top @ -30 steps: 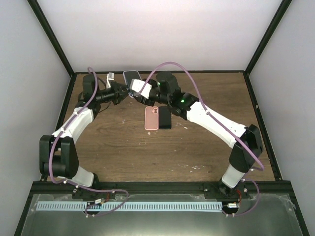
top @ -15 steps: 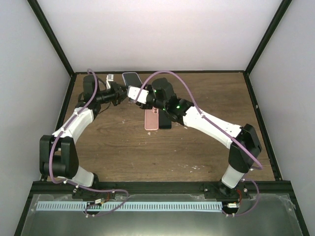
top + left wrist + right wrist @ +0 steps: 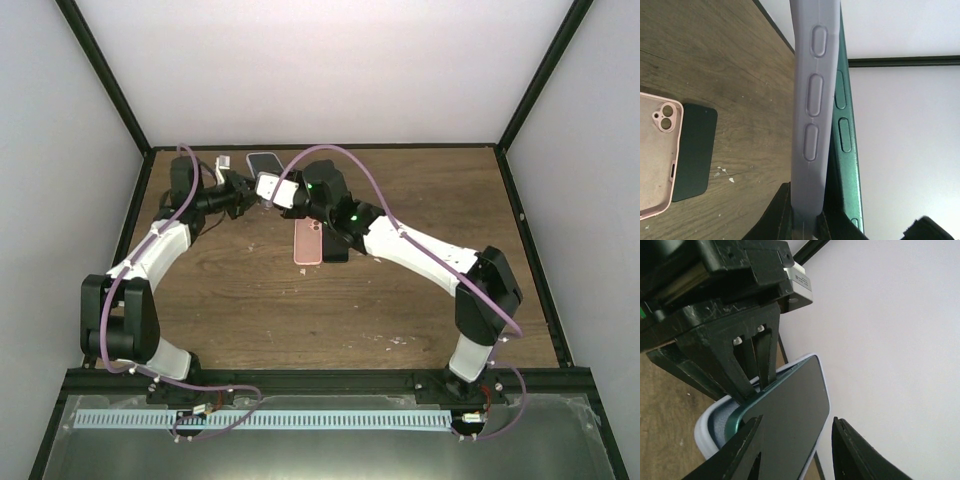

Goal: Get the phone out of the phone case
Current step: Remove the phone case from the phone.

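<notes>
**Top external view.** The phone is raised above the far left of the table, between the two arms. The left gripper holds it from the left. The right gripper meets it from the right. We judge that the raised hold leaves the phone's edges free for the second arm. A pink case and a dark slab lie side by side mid-table.

**Left wrist view.** The lavender phone case stands on edge, with the left fingers clamped shut on its lower end. The green phone shows just beside the case wall with its own side buttons exposed. From this we judge that this edge has partly lifted out.

**Right wrist view.** The right fingers stand apart, one on each side of the screen. Wall shows between one finger and the phone's edge, so this gripper is open and grips nothing. We judge it is placed to pull the phone free.

**Surface and room.** The table is scuffed brown wood with white flecks. White walls and a black frame enclose it.
</notes>
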`<act>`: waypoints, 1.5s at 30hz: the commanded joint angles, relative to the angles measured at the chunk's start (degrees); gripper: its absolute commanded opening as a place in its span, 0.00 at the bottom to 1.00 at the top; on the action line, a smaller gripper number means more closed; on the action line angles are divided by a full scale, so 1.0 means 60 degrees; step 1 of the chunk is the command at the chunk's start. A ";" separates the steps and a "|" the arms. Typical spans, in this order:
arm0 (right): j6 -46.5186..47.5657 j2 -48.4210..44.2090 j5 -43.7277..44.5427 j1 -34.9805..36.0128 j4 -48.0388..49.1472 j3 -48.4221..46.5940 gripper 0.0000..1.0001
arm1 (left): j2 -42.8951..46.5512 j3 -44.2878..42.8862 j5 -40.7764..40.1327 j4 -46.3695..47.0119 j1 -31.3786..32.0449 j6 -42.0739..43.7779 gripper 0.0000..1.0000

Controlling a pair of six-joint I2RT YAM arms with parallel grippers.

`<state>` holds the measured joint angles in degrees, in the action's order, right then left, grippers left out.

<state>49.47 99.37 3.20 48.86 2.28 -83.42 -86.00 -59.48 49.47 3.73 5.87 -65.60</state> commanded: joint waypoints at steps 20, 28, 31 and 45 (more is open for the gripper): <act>-0.0390 0.0446 -0.0055 0.0181 -0.0402 -0.0424 0.32 | 0.0587 -0.0008 -0.0266 0.0198 -0.0055 0.0243 0.00; 0.0046 0.0736 0.1151 0.0177 0.0727 -0.0383 0.26 | 0.0810 0.0167 -0.0404 0.0113 -0.0055 0.0241 0.00; 0.0137 0.0855 0.1522 0.0180 0.1322 -0.0354 0.26 | 0.0854 0.0216 -0.0402 0.0152 -0.0055 0.0233 0.00; 0.0287 0.1615 0.2518 0.0276 0.3001 -0.0516 0.16 | 0.0937 0.0168 -0.0322 0.0258 0.0152 0.0335 0.00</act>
<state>51.64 107.77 13.58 52.16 16.34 -83.48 -83.09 -58.13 40.75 3.64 4.91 -64.93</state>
